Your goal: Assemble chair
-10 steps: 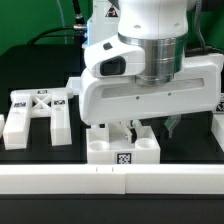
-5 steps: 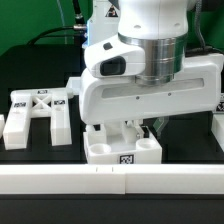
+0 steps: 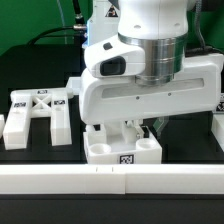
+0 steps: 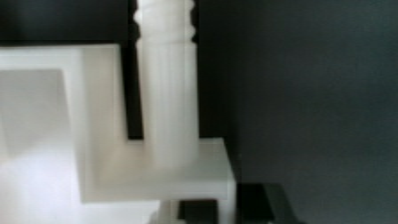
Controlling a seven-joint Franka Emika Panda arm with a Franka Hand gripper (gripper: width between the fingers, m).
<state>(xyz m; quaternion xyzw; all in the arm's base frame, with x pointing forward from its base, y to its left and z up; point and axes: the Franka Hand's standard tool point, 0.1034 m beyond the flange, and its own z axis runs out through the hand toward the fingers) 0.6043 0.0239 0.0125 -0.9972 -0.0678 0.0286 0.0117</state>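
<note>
Nearest the camera, a white rail [image 3: 60, 182] runs along the front of the black bench [image 3: 20, 158]. The chair's seat block [image 3: 108, 152] sits just behind the rail, its tag [image 3: 126, 158] facing forward.

The pincer [image 3: 133, 130] is down at the top of that block, under the wide white hand of the arm [image 3: 150, 60]. Its jaws are pressed together. The exterior view hides the tips, so I cannot tell whether they pinch an edge of the block or only rest against it. In the wrist view a ribbed post [image 4: 164, 70] rises from one corner of the block, close to the jaws.

The step looks like seating or shifting the seat block by the rail. To do it well:
- Move slowly and level, so the block slides flat instead of tipping on an edge.
- Keep the block square to the rail. A skewed block would probably make later joins harder.
- Watch the post. A sideways knock from the hand could loosen it or bend it over.
- If the block does not follow the jaws, assume there is no real hold and take a fresh grip.

Further back, on the exterior view's left, the H-shaped piece [image 3: 40, 110] lies flat on the bench, well apart from the block and untouched.
</note>
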